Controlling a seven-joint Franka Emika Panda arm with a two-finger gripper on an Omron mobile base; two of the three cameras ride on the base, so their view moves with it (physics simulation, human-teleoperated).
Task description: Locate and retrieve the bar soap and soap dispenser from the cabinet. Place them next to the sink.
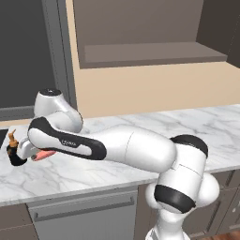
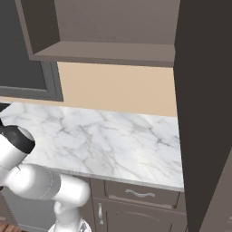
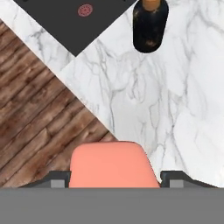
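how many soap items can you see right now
2. The soap dispenser stands on the marble counter beside the dark sink; the bar soap sits between the hand's fingers.

Both base views look down across the marble counter (image 1: 140,126); the hand view hangs close above it.

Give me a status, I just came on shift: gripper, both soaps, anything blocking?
Gripper shut on bar soap, above counter edge. Soap dispenser upright on counter beside sink. Cabinet shelf bare. Nothing in the way.
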